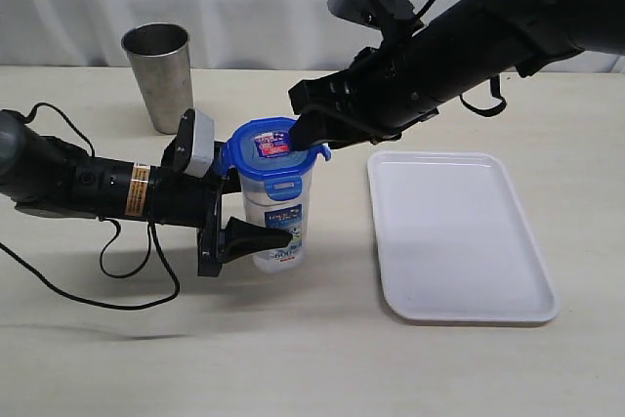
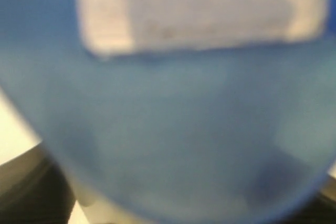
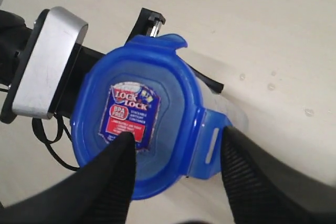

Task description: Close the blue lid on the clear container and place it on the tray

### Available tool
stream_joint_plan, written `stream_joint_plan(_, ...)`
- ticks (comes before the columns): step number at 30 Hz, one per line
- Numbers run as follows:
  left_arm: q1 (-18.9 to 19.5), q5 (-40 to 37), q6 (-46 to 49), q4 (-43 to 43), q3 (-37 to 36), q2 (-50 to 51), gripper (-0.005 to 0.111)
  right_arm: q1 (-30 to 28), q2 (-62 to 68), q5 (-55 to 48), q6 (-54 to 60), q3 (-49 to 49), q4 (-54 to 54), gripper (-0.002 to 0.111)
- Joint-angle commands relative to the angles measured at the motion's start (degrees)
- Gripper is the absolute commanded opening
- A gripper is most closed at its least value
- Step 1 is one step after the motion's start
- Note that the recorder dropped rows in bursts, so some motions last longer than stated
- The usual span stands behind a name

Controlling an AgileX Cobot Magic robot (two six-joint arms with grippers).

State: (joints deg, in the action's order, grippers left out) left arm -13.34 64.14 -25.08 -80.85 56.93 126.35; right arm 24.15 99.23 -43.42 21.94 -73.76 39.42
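Note:
The clear container [image 1: 283,204] stands upright on the table left of the tray [image 1: 459,236], with the blue lid [image 1: 271,155] sitting on its mouth. My left gripper [image 1: 273,231] comes in from the left and is shut on the container's body, one finger across its front. The left wrist view is filled by the blurred blue lid [image 2: 168,129]. My right gripper [image 3: 178,137] hovers open over the lid [image 3: 139,121]. One fingertip [image 3: 123,148] lies over the red-and-white sticker, the other beyond a side flap [image 3: 212,137] that sticks outward.
A grey steel tumbler [image 1: 159,75] stands at the back left, behind the left arm. A black cable [image 1: 117,275] loops on the table under that arm. The white tray holds nothing. The right arm [image 1: 469,36] reaches in from the upper right.

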Motion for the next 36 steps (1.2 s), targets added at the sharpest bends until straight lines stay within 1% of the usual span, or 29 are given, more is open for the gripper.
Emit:
stream_joint_plan(1,-0.01,-1.01,-0.27,-1.08,-0.06,-0.14,0.000,-0.01,0.97,0.65,1.38,-0.17,0.44,0.049)
stream_joint_plan(10,-0.01,-0.90,-0.27,-1.08,-0.06,-0.14,0.000,-0.01,2.83,0.52,4.21,-0.17,3.39,0.048)
stream_joint_plan(13,-0.01,-0.90,-0.27,-1.08,-0.06,-0.14,0.000,-0.01,2.83,-0.13,4.21,-0.17,3.53,0.038)
stream_joint_plan(17,-0.01,-0.80,-0.27,-1.08,-0.06,-0.14,0.000,-0.01,2.92,-1.16,4.21,-0.17,3.53,0.022)
stream_joint_plan(20,-0.01,-0.80,-0.27,-1.08,-0.06,-0.14,0.000,-0.01,3.76,-1.89,4.21,-0.17,3.41,0.014)
stream_joint_plan(23,-0.01,-0.55,-0.27,-1.08,-0.06,-0.14,0.000,-0.01,6.05,-3.13,4.21,-0.17,3.41,0.014)
stream_joint_plan(25,-0.01,-0.40,-0.27,-1.08,-0.06,-0.14,0.000,-0.01,7.44,-3.68,4.21,-0.17,3.41,0.018)
stream_joint_plan(29,-0.01,-0.40,-0.27,-1.08,-0.06,-0.14,0.000,-0.01,9.50,-5.20,4.44,-0.17,3.66,0.034)
stream_joint_plan(31,-0.01,-0.40,-0.27,-1.08,-0.06,-0.14,0.000,-0.01,9.53,-5.53,4.44,-0.17,3.66,0.039)
stream_joint_plan(33,-0.01,-0.40,-0.27,-1.08,-0.06,-0.14,0.000,-0.01,9.53,-5.78,4.44,-0.17,3.78,0.037)
stream_joint_plan(36,-0.01,-0.40,-0.27,-1.08,-0.06,-0.14,0.000,-0.01,9.89,-6.33,4.44,-0.17,3.78,0.031)
